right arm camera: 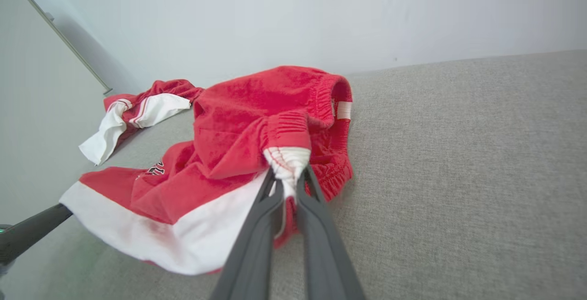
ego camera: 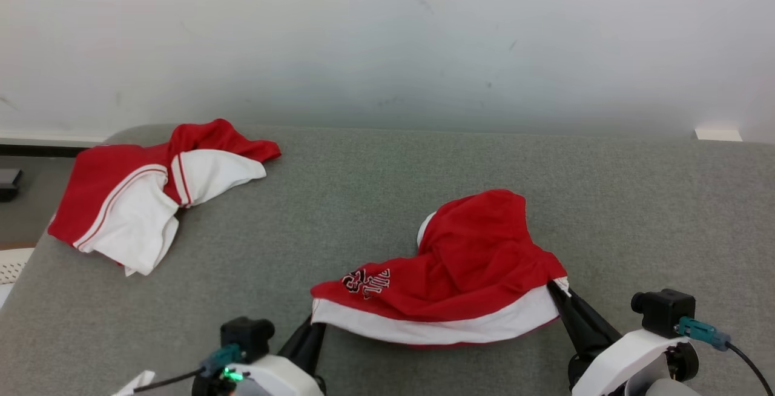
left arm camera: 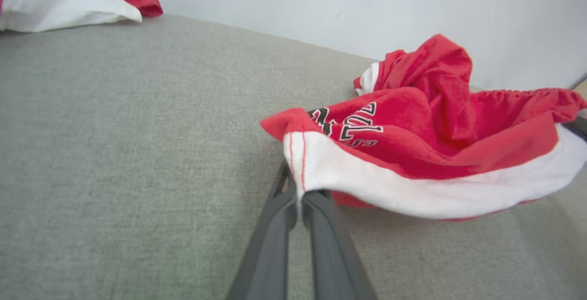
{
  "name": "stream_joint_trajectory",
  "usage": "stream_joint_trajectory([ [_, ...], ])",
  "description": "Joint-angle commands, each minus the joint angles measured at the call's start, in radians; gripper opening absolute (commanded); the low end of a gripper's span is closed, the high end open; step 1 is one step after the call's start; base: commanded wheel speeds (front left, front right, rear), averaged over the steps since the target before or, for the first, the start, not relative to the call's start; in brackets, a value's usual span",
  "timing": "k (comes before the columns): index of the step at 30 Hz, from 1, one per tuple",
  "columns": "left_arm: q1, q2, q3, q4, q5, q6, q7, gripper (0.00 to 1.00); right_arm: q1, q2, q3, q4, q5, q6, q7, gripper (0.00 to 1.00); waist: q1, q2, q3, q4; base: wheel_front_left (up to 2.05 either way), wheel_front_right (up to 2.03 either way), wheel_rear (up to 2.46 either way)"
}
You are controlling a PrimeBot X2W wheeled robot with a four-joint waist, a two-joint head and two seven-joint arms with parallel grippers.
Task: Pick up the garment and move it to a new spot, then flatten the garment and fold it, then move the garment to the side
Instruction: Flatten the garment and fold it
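The garment (ego camera: 460,275) is a pair of red shorts with a white side band and a printed logo, bunched on the grey surface near my arms. My left gripper (ego camera: 315,321) is shut on the left end of its white band, seen up close in the left wrist view as the gripper (left arm camera: 298,199) pinching the white hem (left arm camera: 316,162). My right gripper (ego camera: 556,287) is shut on the right corner; in the right wrist view the gripper (right arm camera: 289,185) pinches a white bunched edge of the garment (right arm camera: 257,125). The band hangs stretched between both grippers.
A second red and white garment (ego camera: 145,193) lies crumpled at the far left of the grey padded surface (ego camera: 424,166), near its left edge. A pale wall (ego camera: 387,39) rises behind. Bare grey surface lies to the right and between the two garments.
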Motion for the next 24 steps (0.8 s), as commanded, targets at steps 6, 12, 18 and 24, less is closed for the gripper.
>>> stream_joint_trajectory([
  [6,-0.111,0.08,-0.023,-0.093,0.046,0.002,0.005,0.0,-0.058,-0.058,0.008,-0.096,0.056,-0.002,-0.002,0.0,0.0,0.0,0.019,-0.007,0.0,0.0,0.0],
  [12,-0.281,0.112,-0.003,-0.14,0.063,0.025,0.064,0.0,-0.267,-0.065,0.003,-0.094,0.084,-0.002,0.006,0.0,0.0,0.0,0.123,-0.034,0.0,0.0,0.0],
  [18,-0.523,0.136,0.041,-0.098,0.036,0.015,0.085,0.0,-0.533,-0.052,-0.008,-0.067,0.126,-0.002,0.018,0.0,0.0,0.0,0.278,-0.039,0.0,0.0,0.0],
  [24,-0.786,0.138,0.075,0.012,0.025,0.011,0.063,0.0,-0.792,-0.043,-0.027,0.008,0.128,-0.002,0.012,0.0,0.0,0.0,0.394,-0.044,0.0,0.0,0.0],
])
